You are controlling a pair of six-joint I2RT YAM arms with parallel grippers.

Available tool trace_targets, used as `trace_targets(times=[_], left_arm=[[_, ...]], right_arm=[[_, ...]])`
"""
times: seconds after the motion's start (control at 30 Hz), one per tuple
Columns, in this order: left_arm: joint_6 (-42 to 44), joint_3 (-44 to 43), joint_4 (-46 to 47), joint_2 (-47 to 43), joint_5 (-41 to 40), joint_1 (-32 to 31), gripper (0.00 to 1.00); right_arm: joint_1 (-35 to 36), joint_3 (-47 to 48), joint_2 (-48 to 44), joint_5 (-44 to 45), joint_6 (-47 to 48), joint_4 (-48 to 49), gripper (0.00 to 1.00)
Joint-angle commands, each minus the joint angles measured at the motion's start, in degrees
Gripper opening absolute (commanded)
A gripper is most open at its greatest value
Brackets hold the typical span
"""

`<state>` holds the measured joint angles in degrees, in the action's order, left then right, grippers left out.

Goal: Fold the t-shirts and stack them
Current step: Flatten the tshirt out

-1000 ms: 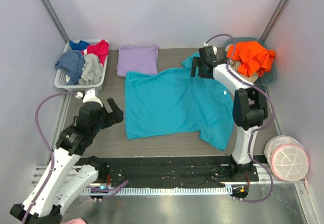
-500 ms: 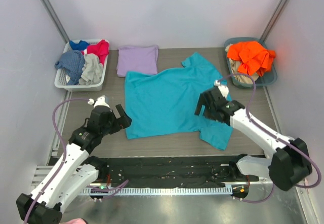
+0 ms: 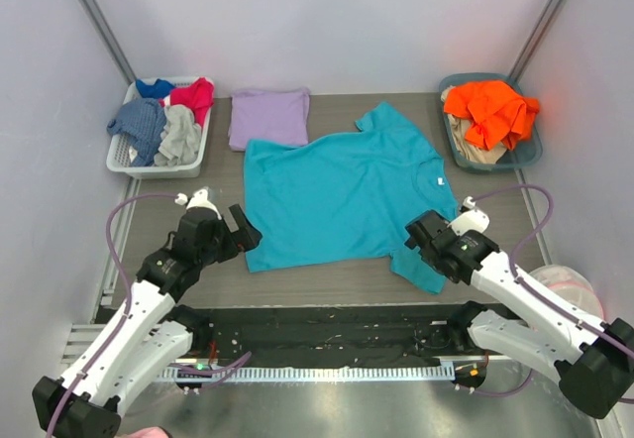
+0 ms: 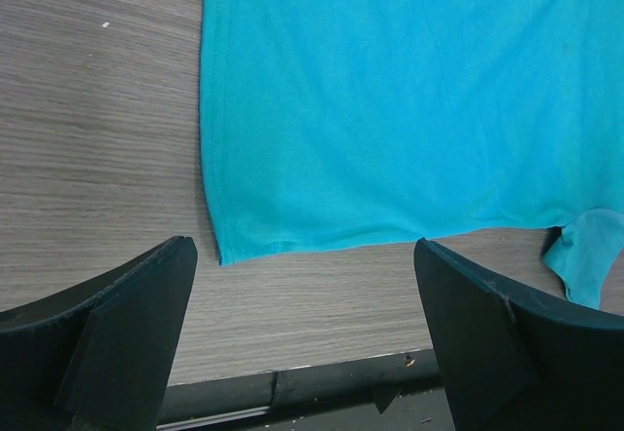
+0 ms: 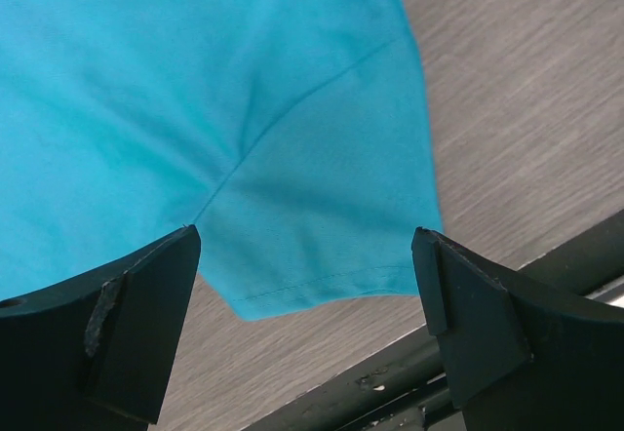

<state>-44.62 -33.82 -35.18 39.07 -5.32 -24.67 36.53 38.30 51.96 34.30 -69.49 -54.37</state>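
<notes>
The teal t-shirt (image 3: 342, 195) lies spread flat mid-table, its white neck label (image 3: 439, 181) on the right. The lavender t-shirt (image 3: 268, 116) lies folded behind it at the back. My left gripper (image 3: 241, 230) is open and empty just left of the teal shirt's near-left hem corner (image 4: 222, 253). My right gripper (image 3: 424, 243) is open and empty over the near-right sleeve (image 5: 322, 226). In the right wrist view the sleeve hem lies between the spread fingers (image 5: 468, 314). In the left wrist view the fingers (image 4: 127, 333) straddle bare table below the hem.
A white basket (image 3: 129, 165) with red, blue and grey garments stands at the back left. A teal bin (image 3: 530, 151) with the orange garment (image 3: 492, 109) stands at the back right. A pink-and-white round container (image 3: 570, 284) sits at the right edge. A black rail (image 3: 327, 324) runs along the near edge.
My right arm has swung from the far sleeve at the back down to the near-right sleeve. My left gripper has edged right toward the near-left hem corner. The shirt lies unchanged.
</notes>
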Motion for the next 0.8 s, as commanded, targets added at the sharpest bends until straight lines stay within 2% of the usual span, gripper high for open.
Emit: trace_targets(times=[0.0, 0.13, 0.37, 0.57, 0.77], left_arm=[[0.94, 0.69, 4.06, 0.74, 1.19, -0.12, 1.0], [1.03, 0.6, 4.5, 1.62, 1.28, -0.12, 1.0], [0.24, 2.27, 5.56, 2.15, 0.75, -0.12, 0.99], [-0.29, 2.71, 6.44, 2.86, 0.75, -0.12, 0.98], [0.32, 2.8, 7.67, 3.82, 0.66, -0.21, 0.98]], right_arm=[[0.29, -2.97, -0.73, 2.61, -6.26, -1.09, 1.0], [0.9, -4.9, -0.28, 1.12, -7.06, -0.91, 1.0], [1.08, -7.1, -4.94, 0.59, -7.76, -1.79, 1.0], [2.57, -7.8, -4.06, -1.87, -10.3, -2.06, 0.99], [4.95, -8.16, -1.88, -0.2, -13.21, -1.8, 0.98]])
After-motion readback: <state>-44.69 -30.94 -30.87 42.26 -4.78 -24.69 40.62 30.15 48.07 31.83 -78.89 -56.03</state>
